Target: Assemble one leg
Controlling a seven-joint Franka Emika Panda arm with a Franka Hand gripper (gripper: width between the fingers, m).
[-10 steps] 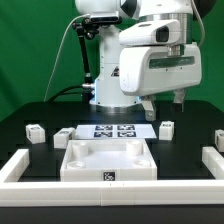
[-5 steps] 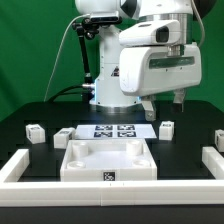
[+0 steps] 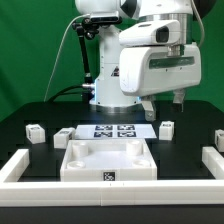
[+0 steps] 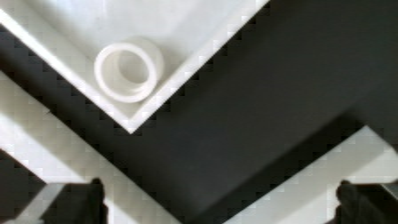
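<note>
Tool (image 3: 165,103) above table (image 3: 188,152), jaws wide apart and empty; we see both gripper fingers at the wrist view's lower left and lower right.

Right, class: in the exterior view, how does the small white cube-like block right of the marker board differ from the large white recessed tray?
The small white cube-like plastic block is far smaller than the large white square recessed tray piece. The block is compact; the tray is wide, low and hollowed. The block sits beside the marker board; the tray lies nearer the camera. Both are white and tagged.
</note>
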